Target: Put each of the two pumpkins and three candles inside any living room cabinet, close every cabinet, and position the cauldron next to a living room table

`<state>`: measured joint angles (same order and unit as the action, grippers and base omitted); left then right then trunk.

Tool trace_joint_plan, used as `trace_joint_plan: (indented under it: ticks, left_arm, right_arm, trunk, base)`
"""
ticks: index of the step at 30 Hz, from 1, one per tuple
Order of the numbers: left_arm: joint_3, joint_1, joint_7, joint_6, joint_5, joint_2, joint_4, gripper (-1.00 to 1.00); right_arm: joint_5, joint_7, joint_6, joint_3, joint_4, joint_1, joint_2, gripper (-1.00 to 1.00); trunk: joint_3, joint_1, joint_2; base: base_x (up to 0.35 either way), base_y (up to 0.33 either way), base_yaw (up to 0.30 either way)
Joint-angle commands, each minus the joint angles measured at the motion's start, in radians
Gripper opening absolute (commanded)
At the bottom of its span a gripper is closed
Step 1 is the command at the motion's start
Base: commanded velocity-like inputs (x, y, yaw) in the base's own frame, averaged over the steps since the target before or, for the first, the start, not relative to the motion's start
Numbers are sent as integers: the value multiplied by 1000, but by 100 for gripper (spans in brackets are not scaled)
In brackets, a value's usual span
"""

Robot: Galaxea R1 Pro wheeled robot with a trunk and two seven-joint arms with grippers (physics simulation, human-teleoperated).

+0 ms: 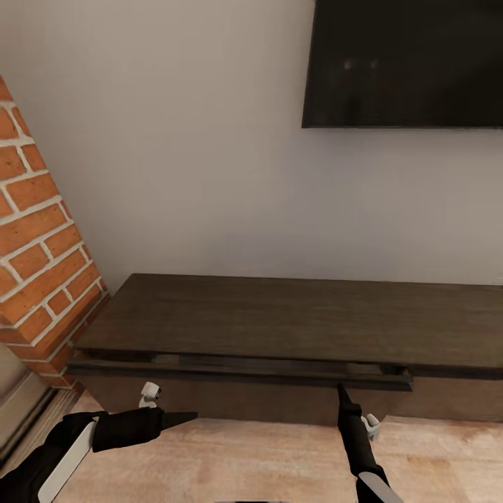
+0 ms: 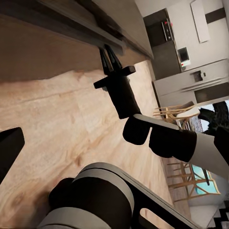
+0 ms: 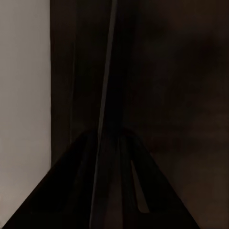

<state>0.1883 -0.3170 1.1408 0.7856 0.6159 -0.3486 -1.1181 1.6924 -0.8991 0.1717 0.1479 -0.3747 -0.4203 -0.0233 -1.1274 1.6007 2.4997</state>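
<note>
The cabinet (image 1: 293, 321) runs along the pale wall (image 1: 181, 154) under a dark television (image 1: 405, 63); its left end sits just beside the brick column (image 1: 35, 230), with only a narrow gap at the corner; its top is bare from the left corner to where the picture cuts it off on the right; a wide drawer front (image 1: 237, 370) along the front edge stands slightly out from the body, a thin slit showing above it; the right gripper (image 1: 342, 392) points up near the right end of that drawer's top edge, tips touching or nearly touching it, fingers drawn together into one point; in the left wrist view its fingers (image 2: 110, 56) look pressed close together at the drawer's top edge; the left gripper (image 1: 187, 417) hangs low over the wooden floor (image 1: 237, 461), well short of the cabinet front, aimed sideways toward the right arm; whether it is clenched or released I cannot tell; open floor lies between the two arms.
</note>
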Motion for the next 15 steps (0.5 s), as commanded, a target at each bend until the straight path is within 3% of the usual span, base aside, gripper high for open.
trace_joint_plan:
  ticks: [1,15]
  left_arm:
    - [2,-1,-1,7,7,-1,0,100]
    - [3,-1,-1,7,7,2,0,100]
  right_arm:
    - [16,-6,0,4,2,0,-1,-100]
    - [18,-6,0,4,2,0,-1,-100]
  trunk:
    - [-1,-1,0]
    - [-1,-1,0]
  base:
    - [-320,0,0]
    - [-328,0,0]
